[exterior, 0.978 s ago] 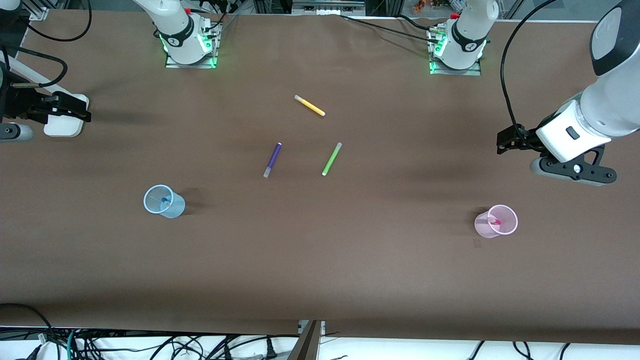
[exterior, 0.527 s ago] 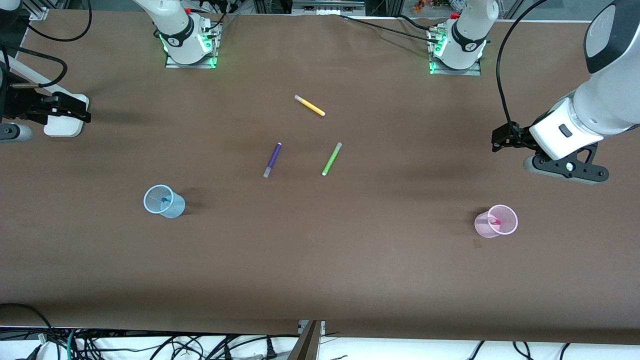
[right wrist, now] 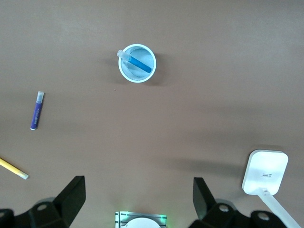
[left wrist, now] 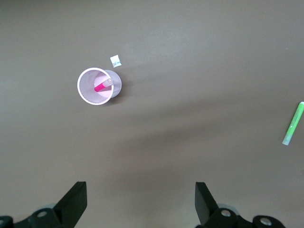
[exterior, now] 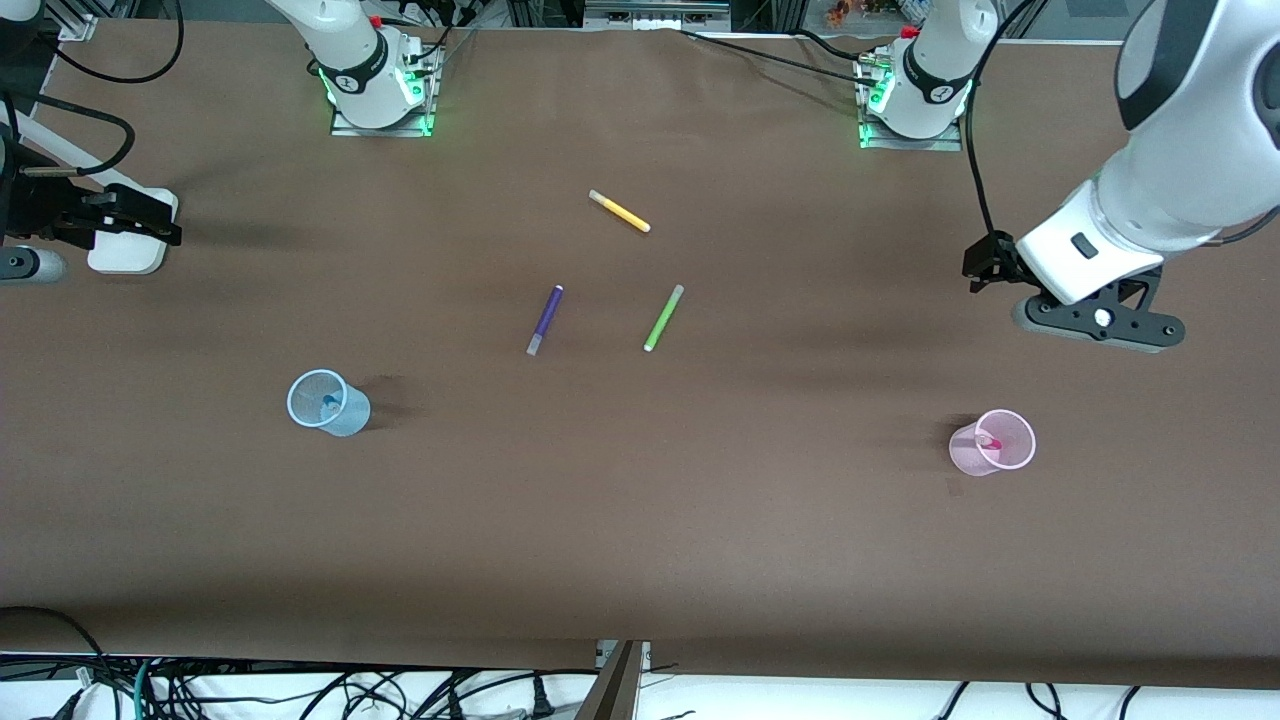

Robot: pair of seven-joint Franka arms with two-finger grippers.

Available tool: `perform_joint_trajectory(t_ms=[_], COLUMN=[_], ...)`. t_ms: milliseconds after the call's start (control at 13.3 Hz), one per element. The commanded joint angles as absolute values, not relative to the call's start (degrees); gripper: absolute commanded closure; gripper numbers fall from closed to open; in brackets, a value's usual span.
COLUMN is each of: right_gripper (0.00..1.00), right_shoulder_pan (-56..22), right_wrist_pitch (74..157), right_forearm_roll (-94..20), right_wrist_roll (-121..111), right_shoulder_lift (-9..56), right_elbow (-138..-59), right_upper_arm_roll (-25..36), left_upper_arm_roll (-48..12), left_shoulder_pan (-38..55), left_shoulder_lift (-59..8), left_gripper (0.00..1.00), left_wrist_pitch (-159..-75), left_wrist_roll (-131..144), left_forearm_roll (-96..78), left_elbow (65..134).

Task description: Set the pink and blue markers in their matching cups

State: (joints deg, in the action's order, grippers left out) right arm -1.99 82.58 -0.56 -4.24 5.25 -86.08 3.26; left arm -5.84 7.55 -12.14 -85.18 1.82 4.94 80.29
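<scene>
Front view: the pink cup (exterior: 993,442) holds the pink marker (exterior: 988,441), nearer the camera than the raised left gripper (exterior: 985,268). The blue cup (exterior: 328,403) holds the blue marker (exterior: 328,403); the right gripper (exterior: 150,228) hangs at the table's edge.

Left wrist view: the 2 fingers (left wrist: 73,202) are spread, empty, pink cup apart.

Right wrist view: fingers (right wrist: 71,194) spread, empty, blue cup apart.

High front camera overlooks table (exterior: 640,520); wrist cameras look straight down.
</scene>
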Motion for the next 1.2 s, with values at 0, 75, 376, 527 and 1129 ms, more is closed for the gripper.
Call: perform_joint_trajectory(t_ms=[0, 75, 376, 527, 1129], right_gripper=[0.0, 0.0, 0.0, 0.0, 0.0], right_shoulder_pan=[-1.7, -1.7, -1.7, -1.7, -1.5], right_wrist_pitch=[82.2, 82.2, 82.2, 82.2, 82.2], right_forearm_roll=[0.4, 0.4, 0.4, 0.4, 0.4], right_wrist_roll=[-3.6, -3.6, -3.6, -3.5, -3.5], right_shoulder_lift=[5.8, 5.8, 5.8, 5.8, 5.8], right_elbow=[-84.6, -84.6, -84.6, -84.6, -84.6], right_upper_arm_roll=[3.0, 3.0, 3.1, 3.1, 3.1], left_upper_arm_roll=[-2.5, -2.5, -2.5, -2.5, -6.8], left_shoulder_pan=[10.2, 10.1, 7.7, 6.9, 0.0], left_shoulder_lift=[-10.7, -10.2, -2.7, -0.3, 1.1], left_gripper=[0.0, 0.0, 0.0, 0.0, 0.0], left_wrist_pitch=[-84.4, -84.9, -93.4, -96.1, -95.4], left_wrist_roll=[1.8, 1.8, 1.1, 1.1, 1.8], left_forearm_roll=[5.5, 5.5, 4.1, 4.1, 0.2], left_elbow=[80.3, 81.0, 92.7, 96.7, 96.1])
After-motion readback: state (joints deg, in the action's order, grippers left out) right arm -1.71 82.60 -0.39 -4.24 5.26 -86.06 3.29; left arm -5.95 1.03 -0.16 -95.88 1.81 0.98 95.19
